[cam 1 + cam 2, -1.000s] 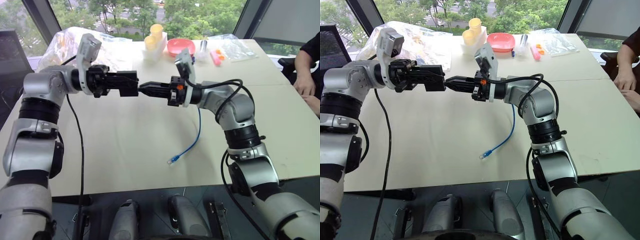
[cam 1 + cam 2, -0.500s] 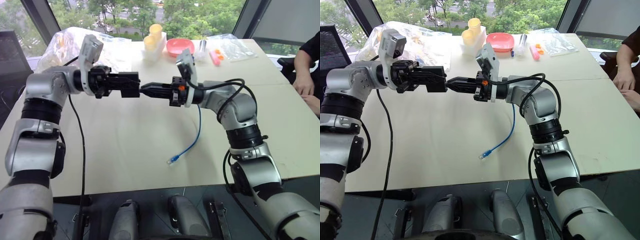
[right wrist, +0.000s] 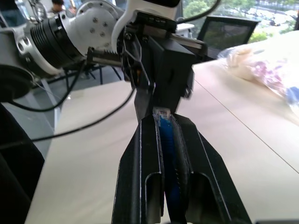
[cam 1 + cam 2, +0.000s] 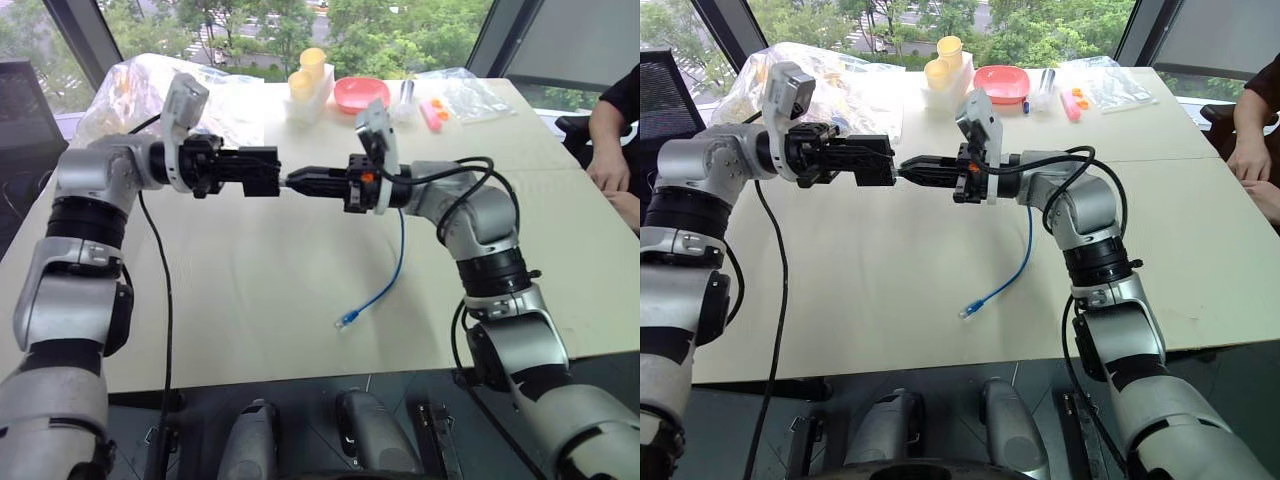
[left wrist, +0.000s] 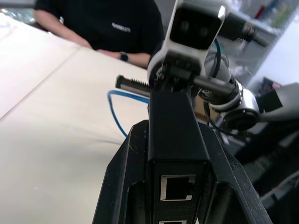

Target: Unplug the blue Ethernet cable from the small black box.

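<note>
Centrally, above the cream table point(image 4: 250, 300), both arms met end to end, held level.

Left gripper point(image 4: 272, 171): closed on the small black box point(image 4: 258, 170), clamped between its two black fingers point(image 5: 119, 186). In the left wrist view an open port showed on the near face of the box; a second port below it was cut off by the frame edge.

Right gripper point(image 4: 295, 180): closed on the blue Ethernet cable point(image 4: 393, 268) near its clear plug point(image 3: 161, 112). In the right wrist view the plug tip lay just at the face of the box; whether it sat inside the port or had come free could not be made out, the junction being hidden by the fingertips.

Cable run: from the right gripper it passed behind the right forearm, dropped to the table and curved to a free end with a second clear plug point(image 4: 347, 320) lying on the table.

Far edge of the table: yellow cups point(image 4: 306, 72), pink bowl point(image 4: 361, 94), clear plastic bags point(image 4: 125, 90); their contents hard to read.

At the table's right side: a person's arm point(image 4: 610, 135), cut off by the frame.
</note>
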{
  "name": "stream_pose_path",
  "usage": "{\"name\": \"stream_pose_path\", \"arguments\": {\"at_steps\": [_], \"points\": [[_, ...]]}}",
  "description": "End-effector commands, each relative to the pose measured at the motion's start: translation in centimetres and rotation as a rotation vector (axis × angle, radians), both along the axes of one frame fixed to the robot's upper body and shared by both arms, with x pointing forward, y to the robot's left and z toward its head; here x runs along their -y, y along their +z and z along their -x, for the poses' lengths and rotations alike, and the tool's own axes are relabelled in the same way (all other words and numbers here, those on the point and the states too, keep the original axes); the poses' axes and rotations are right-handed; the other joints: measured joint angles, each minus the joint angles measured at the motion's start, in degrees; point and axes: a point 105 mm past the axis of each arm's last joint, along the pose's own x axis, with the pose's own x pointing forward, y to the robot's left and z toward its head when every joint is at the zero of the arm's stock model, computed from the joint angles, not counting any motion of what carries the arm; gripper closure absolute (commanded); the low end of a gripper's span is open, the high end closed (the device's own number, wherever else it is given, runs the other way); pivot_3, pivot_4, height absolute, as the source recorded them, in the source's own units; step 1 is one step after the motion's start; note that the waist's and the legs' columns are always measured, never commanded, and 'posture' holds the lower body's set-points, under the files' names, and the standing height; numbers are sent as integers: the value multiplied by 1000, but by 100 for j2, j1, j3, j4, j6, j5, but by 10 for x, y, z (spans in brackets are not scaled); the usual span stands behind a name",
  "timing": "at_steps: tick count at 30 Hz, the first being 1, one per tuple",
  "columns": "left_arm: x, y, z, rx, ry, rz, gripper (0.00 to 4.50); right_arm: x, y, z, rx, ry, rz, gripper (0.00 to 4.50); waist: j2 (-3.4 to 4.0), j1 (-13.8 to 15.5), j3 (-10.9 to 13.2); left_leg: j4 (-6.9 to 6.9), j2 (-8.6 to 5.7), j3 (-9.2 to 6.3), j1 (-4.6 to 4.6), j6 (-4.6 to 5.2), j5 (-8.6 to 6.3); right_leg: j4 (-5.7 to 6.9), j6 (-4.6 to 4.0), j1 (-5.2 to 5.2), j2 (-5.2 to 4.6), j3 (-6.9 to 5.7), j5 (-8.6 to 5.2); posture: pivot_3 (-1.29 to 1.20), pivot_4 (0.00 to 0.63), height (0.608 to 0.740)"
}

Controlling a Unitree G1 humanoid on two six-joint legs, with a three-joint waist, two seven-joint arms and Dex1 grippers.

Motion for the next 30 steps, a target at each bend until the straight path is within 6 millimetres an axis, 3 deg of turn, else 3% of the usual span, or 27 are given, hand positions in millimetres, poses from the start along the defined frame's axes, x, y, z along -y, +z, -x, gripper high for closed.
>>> {"name": "stream_pose_path", "arguments": {"at_steps": [1, 4, 7, 9, 11, 15, 18, 20, 25, 30], "points": [[-9, 28, 3, 99, 19, 33, 3951, 16, -1, -3, -15, -48, -12, 4446, 0, -2, 0, -1, 0, 1, 0, 0, 0, -2, 0, 0, 0, 0, 0, 0, 150, 740], [-10, 29, 3, 98, 25, 33, 3951, 22, -4, -5, -19, -78, -16, 4446, 1, -13, 1, -2, 0, 1, 0, 2, -1, -3, 0, 0, 0, 0, 0, 0, 150, 740], [-10, 20, -1, 114, 58, -8, 3951, 35, -8, -25, 24, -233, -10, 4446, 1, -12, 1, -1, 0, 0, 1, 2, -1, 0, 0, 0, 2, 0, 0, 0, 150, 740], [-3, 3, -12, 156, 137, -62, 3951, 59, -30, -56, 80, -487, 94, 4446, 1, -8, -1, 0, 0, 1, 1, 2, -1, 0, 0, 0, 1, 0, 0, 0, 150, 740], [4, -13, -15, 156, 163, -85, 3951, 82, -50, -74, 112, -662, 175, 4446, 2, 13, -1, -1, 0, 5, 9, 2, -1, -1, 0, 5, -5, 3, 0, 0, 150, 740], [17, -31, -8, 96, 145, -28, 3951, 101, -76, -82, 133, -788, 228, 2775, 1, 13, 0, -2, -1, 8, -5, 1, -1, -8, 1, -3, -7, 7, 0, 0, 150, 740], [24, -43, -8, 96, 175, -29, 3951, 111, -79, -85, 150, -893, 192, 1279, 2, -14, 0, -3, 0, 6, -12, 1, -1, -8, 2, -10, -7, 8, 1, 0, 150, 740], [30, -47, -14, 120, 246, -17, 3951, 117, -70, -83, 183, -978, 115, 196, 2, -11, 0, -4, 0, 7, -7, 1, -1, -5, 2, -9, -7, 11, 1, 0, 150, 740], [45, -70, -29, 319, 463, -86, 3951, 116, -47, -64, 221, -1073, -20, 42, 3, 10, -1, -3, 1, 4, 7, 1, -1, 6, 2, 1, -10, 15, 1, 0, 150, 740], [42, -96, -34, 318, 628, -106, 3951, 88, -41, -31, 134, -933, -123, 42, 3, 10, -1, -4, 4, 2, 8, 1, -1, 8, 2, 1, -7, 17, 2, 0, 150, 740]]}}
